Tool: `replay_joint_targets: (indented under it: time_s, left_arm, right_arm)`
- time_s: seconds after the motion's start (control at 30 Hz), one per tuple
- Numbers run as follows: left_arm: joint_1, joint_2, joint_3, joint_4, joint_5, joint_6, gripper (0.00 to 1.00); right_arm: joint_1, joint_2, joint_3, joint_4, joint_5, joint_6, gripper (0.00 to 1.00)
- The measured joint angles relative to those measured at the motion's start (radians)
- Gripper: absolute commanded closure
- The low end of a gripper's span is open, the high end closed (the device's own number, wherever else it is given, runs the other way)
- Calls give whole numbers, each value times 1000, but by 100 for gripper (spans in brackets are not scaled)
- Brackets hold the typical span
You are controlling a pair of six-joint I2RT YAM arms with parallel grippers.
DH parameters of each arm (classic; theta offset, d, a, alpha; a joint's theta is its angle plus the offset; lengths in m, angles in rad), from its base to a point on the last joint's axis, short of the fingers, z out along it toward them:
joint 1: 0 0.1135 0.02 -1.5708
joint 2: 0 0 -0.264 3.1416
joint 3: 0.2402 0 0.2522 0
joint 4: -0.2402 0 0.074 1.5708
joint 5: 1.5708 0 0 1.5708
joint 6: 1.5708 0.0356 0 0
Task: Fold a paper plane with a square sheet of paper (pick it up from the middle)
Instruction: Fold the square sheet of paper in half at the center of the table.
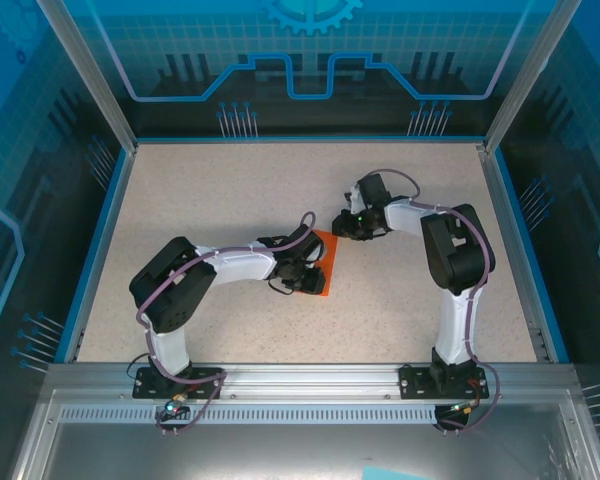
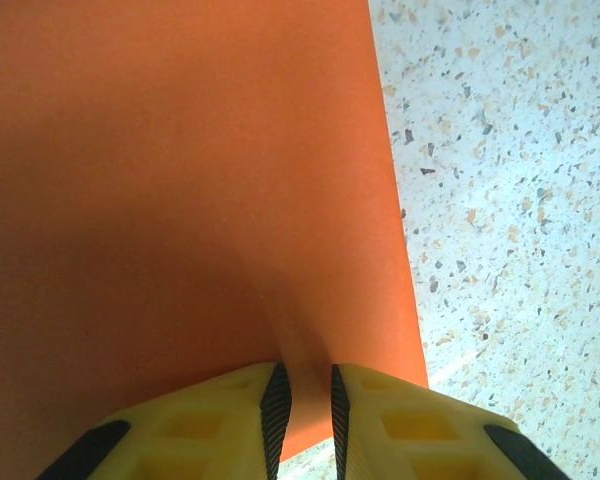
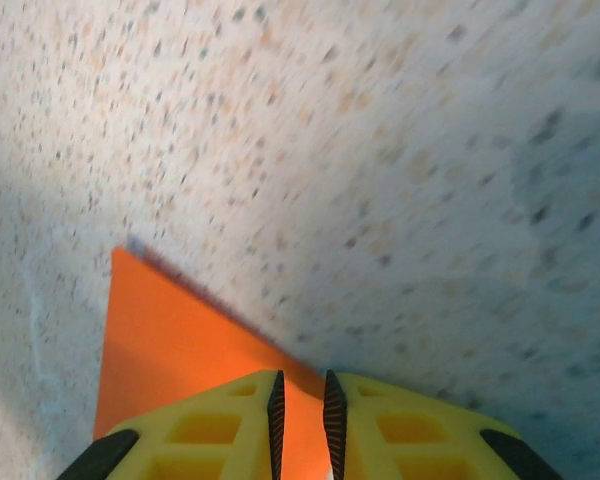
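The orange paper [image 1: 327,255] lies in the middle of the table, stretched between my two grippers. My left gripper [image 1: 306,279] sits at its near end. In the left wrist view the paper [image 2: 180,200] spreads wide, and it lies flat under the pads of the left gripper [image 2: 306,375], which is slightly open. My right gripper [image 1: 344,226] is at the paper's far corner. In the blurred right wrist view the paper [image 3: 170,340] has its edge between the nearly closed pads of the right gripper [image 3: 300,380].
The speckled tabletop [image 1: 230,200] spreads out on all sides of the paper. A blue rim [image 1: 305,140] and see-through walls bound it at the back and sides. The metal rail with both arm bases [image 1: 310,378] runs along the near edge.
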Motion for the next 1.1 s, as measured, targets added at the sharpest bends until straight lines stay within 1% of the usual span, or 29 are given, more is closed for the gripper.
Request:
replay_joint_targets:
  time_s: [0.27, 0.33, 0.43, 0.53, 0.67, 0.77, 0.87, 0.97, 1.1]
  left_arm:
    - [0, 0, 0, 0, 0, 0, 76]
    - [0, 0, 0, 0, 0, 0, 76]
    - [0, 0, 1, 0, 1, 0, 75]
    - [0, 0, 3, 0, 2, 0, 74]
    - [0, -2, 8, -4, 11, -1, 71]
    - [0, -9, 8, -18, 21, -3, 71]
    - [0, -23, 8, -53, 27, -4, 68]
    - [0, -47, 8, -87, 28, -5, 67]
    - [0, -89, 14, -119, 28, -5, 61]
  right_arm:
    - [-13, 9, 25, -14, 20, -15, 77]
    - [-14, -7, 16, -12, 44, -23, 77]
    - [-27, -90, -45, -12, 60, -26, 77]
    - [-25, -198, -114, -11, 35, -21, 77]
    - [29, -268, -180, 21, -18, 14, 77]
    - [89, -266, -234, 45, -46, 51, 77]
    - [124, -246, -263, 58, -69, 77, 77]
    - [129, -214, -266, 78, -76, 92, 77]
    - [129, -193, -270, 86, -75, 95, 77]
